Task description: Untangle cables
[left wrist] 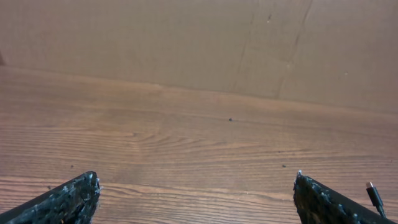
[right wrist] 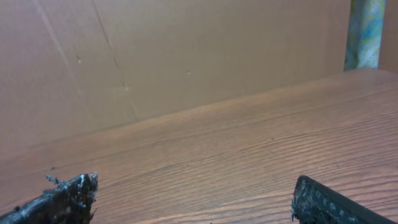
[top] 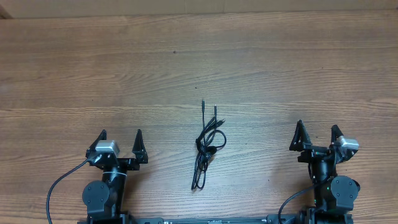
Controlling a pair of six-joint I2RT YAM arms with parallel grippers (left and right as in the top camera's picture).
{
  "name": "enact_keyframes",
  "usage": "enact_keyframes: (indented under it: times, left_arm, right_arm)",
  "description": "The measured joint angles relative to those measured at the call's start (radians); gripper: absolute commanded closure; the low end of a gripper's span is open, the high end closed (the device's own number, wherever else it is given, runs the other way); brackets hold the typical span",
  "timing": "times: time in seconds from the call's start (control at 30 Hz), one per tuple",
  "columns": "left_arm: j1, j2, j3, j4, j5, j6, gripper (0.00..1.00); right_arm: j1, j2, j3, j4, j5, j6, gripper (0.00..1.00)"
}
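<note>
Several thin black cables (top: 208, 144) are lying in one loose tangle on the table (top: 186, 56), midway between its left and right edges and closer to the near edge than the far one. We are seeing the left fingers (top: 139, 148) and the right fingers (top: 299, 137) both spread wide and gripping nothing. They are sitting by the near edge, one on either side of the bundle and well apart from it.

The bundle's long axis is running from near edge toward far edge, with slim plug tips (top: 203, 107) pointing at the far edge and a narrow loop trailing toward the near one. We are judging the left fingers to be slightly nearer. What is probably one of the plug tips (left wrist: 374, 198) is just showing at the right border of the left wrist view, while the right wrist view is showing none.

The cords are looking limp and smooth, crossing in a knot mid-length. The table is showing matte wood grain, and the fingers are looking black and scuffed.
</note>
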Motion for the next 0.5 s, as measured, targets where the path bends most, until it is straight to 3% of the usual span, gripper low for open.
enact_keyframes:
  times: [0.5]
  left_arm:
    - [0.0, 0.204, 0.026, -0.013, 0.0, 0.019, 0.0]
  right_arm:
    - [0.0, 0.0, 0.0, 0.0, 0.0, 0.0, 0.0]
